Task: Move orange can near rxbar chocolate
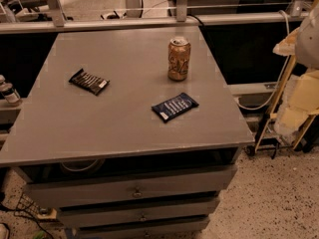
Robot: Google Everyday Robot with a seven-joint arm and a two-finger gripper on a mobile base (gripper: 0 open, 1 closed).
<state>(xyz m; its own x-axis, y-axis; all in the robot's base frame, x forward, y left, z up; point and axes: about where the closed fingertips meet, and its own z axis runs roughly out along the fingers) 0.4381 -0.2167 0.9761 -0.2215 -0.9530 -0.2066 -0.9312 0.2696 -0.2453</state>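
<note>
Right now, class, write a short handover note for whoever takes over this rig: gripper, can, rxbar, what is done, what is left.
Gripper: open, at the right edge of the view.
Can: upright at the far right of the table.
Rxbar: flat on the left side, well apart from the can.
Blue wrapper: lies in front of the can; not part of the job.
Done: nothing yet.
Left: grasp the can, carry it left, set it beside the rxbar.

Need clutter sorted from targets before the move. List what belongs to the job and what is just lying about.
Job: orange can, upright, back right; rxbar chocolate, flat, left; gripper, at the right edge of the view.
Lying about: dark blue wrapper, in front of the can; small bottle, far left edge.
</note>
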